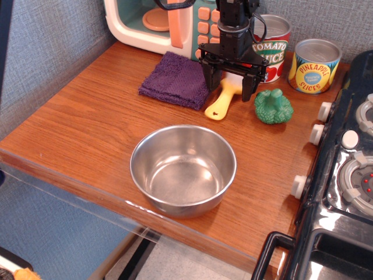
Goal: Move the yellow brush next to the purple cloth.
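Note:
The yellow brush (221, 103) lies on the wooden counter, its handle with the small hole pointing toward the front and its bristle end hidden under the gripper. The dark purple cloth (176, 80) lies just left of it, almost touching. My black gripper (228, 80) hangs open over the brush's head end, one finger by the cloth's right edge and the other right of the brush. Nothing is held between the fingers.
A steel bowl (183, 169) sits at the front centre. A green toy broccoli (273, 106) lies right of the brush. A tomato can (271, 39), a pineapple can (315, 65) and a toy microwave (169, 20) line the back. A stove (349, 169) is at the right.

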### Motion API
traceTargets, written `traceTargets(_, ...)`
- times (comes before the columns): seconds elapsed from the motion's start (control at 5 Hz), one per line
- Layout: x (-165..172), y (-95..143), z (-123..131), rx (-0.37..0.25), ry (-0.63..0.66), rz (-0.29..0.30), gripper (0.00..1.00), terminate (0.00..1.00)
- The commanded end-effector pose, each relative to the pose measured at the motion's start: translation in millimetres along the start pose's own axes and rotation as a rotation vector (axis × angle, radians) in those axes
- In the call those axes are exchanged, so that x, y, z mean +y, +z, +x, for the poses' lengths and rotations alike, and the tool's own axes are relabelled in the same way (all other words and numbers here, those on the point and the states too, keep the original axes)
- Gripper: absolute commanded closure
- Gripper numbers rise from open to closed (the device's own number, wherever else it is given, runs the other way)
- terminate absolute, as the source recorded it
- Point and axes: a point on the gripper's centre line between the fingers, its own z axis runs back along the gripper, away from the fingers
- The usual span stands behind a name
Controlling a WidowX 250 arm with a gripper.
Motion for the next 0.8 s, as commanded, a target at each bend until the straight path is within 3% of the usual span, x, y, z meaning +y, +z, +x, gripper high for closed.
traceTargets(0.0,0.0,-0.1,-1.2,0.013,0.0,0.011,0.0,0.0)
traceTargets(0.2,2.2,-2.9,-0.8,0.016,0.014,0.016,0.0,0.0)
traceTargets(0.4,3.4,-4.8,-3.7,0.035,0.006,0.023,1.0,0.0)
traceTargets(0.6,1.0,0.8,-4.8,0.033,-0.006,0.005,1.0,0.0)
